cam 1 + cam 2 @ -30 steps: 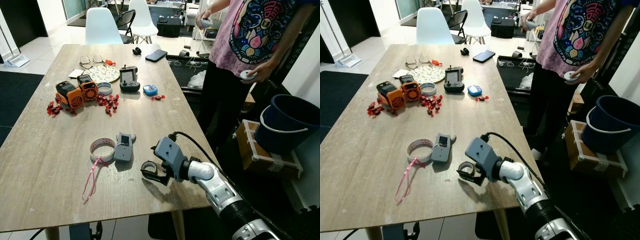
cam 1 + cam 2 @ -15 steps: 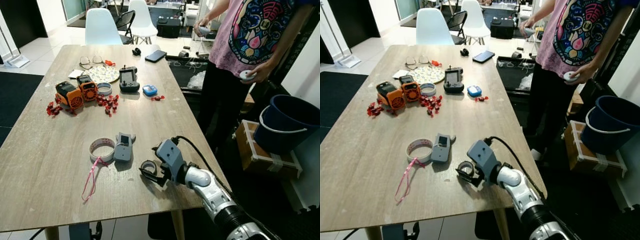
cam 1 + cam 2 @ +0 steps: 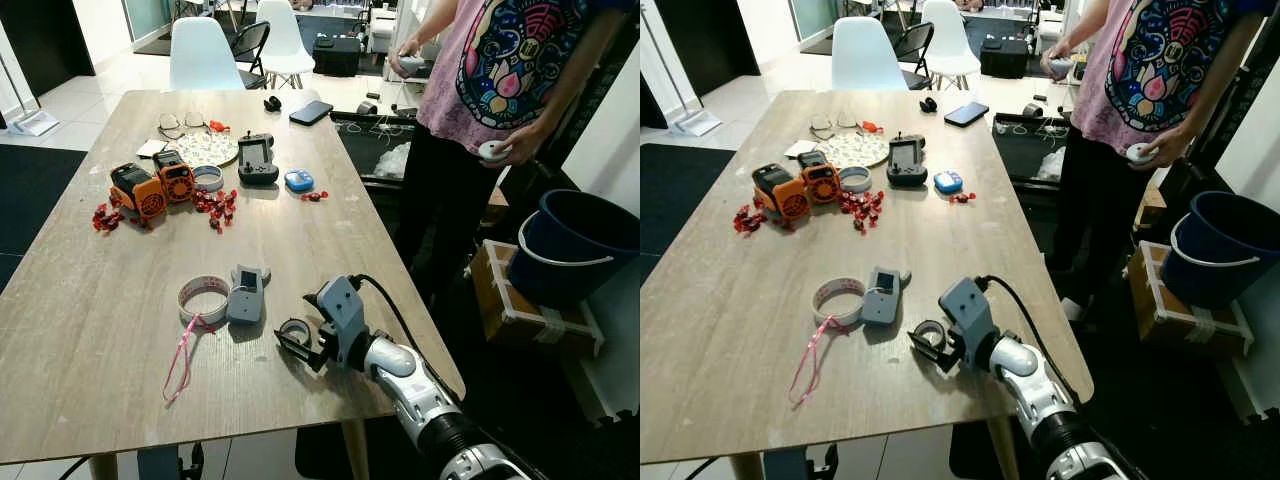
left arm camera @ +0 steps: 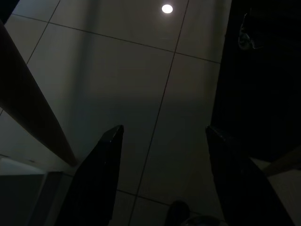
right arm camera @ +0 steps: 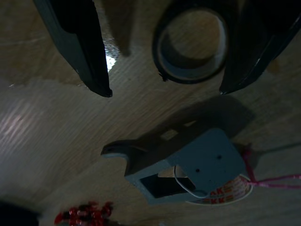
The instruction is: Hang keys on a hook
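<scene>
Since a second ago, the right gripper [image 3: 300,345] has slid leftward to the small tape roll [image 3: 295,329] on the table [image 3: 90,330]; fingers spread, grasping nothing, straddling it in the wrist view. Risk: closing here takes tape, since no keys or hook can be made out. Beyond lie a grey handheld device [image 5: 197,167] and, in the eye views, pink string [image 3: 185,355]. Left gripper [image 4: 160,141] hangs parted over floor.

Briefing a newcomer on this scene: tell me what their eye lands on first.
The right tool, fingers spread, hovers at the near table edge over a small dark ring-shaped roll of tape. Beside it lie a grey handheld device and a white tape roll with a pink ribbon. A person in a pink patterned shirt stands at the table's right.
</scene>
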Motion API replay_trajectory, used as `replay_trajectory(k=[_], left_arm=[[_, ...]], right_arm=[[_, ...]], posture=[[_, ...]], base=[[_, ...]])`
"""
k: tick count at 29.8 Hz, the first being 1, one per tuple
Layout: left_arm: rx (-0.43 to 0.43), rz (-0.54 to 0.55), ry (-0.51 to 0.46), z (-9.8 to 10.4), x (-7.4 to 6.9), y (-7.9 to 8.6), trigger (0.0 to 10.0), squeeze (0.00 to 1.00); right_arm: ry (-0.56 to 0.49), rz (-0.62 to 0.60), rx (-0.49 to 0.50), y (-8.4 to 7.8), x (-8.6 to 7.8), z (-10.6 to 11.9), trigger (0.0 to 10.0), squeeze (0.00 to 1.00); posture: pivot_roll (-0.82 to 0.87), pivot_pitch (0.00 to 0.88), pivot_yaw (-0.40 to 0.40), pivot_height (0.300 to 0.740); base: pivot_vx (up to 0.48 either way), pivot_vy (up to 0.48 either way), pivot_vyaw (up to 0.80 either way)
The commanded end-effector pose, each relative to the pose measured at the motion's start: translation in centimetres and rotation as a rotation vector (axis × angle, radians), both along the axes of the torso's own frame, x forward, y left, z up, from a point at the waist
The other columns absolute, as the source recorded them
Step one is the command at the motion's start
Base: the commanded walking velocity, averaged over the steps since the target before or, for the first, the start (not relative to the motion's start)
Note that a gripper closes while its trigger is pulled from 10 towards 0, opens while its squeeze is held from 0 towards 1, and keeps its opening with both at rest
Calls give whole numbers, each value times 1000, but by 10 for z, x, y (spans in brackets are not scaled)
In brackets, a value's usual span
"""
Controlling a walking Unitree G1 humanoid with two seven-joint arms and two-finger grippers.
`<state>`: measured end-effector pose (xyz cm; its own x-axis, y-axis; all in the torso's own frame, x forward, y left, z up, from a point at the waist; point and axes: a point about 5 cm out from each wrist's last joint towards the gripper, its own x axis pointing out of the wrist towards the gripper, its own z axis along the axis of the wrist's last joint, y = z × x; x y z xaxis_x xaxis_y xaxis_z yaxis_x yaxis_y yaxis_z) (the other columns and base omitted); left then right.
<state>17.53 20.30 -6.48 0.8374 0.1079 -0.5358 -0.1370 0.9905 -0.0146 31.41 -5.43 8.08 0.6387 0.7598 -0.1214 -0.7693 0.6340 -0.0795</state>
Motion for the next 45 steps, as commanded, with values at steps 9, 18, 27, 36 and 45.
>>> replay_trajectory(k=[9, 18, 27, 36, 45], left_arm=[[2, -4, -14, 1, 1, -2, 10000, 0], [0, -4, -13, 1, 0, -2, 10000, 0], [2, 0, -13, 1, -1, -1, 10000, 0], [2, -3, -12, 0, -1, -1, 10000, 0], [1, -7, -13, 1, -1, -1, 10000, 0]], right_arm=[[132, -22, 45, 3, -6, -16, 10000, 0], [167, 8, 45, 7, -11, -22, 10000, 0], [208, 21, 59, 8, -17, -26, 10000, 0], [228, 57, 55, 12, -32, -35, 10000, 0], [244, 37, 55, 7, -34, -36, 10000, 0]], posture=[[79, 72, -54, 740], [81, 75, -55, 740], [84, 71, -60, 740], [81, 68, -57, 740], [80, 57, -55, 740]], base=[[0, 0, 0], [0, 0, 0], [0, 0, 0], [0, 0, 0], [0, 0, 0]])
